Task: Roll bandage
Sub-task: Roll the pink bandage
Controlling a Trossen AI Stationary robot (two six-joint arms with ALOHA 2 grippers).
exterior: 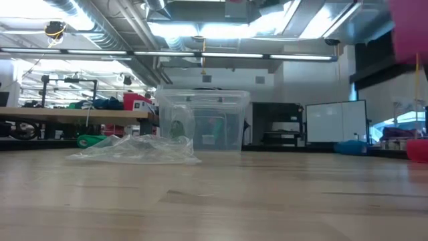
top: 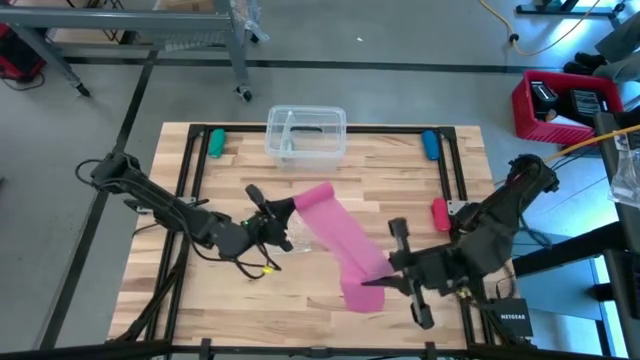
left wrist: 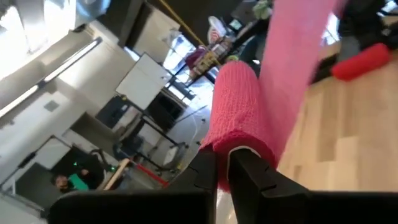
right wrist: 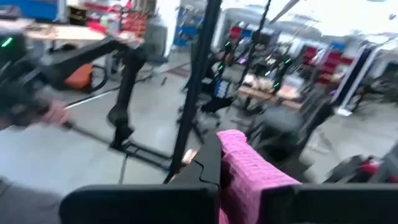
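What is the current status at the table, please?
Left gripper shut on the bandage's rolled end. Right gripper shut on its other end. Nothing in the way.

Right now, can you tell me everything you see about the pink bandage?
The bandage is a long, narrow strip of soft pink fabric with a knitted, stretchy look. It is mostly unrolled and runs slantwise across the middle of the wooden table. One end is wound into a small roll, pinched by the shut left gripper. The other end is pinched by the shut right gripper. Both ends look lifted off the table.
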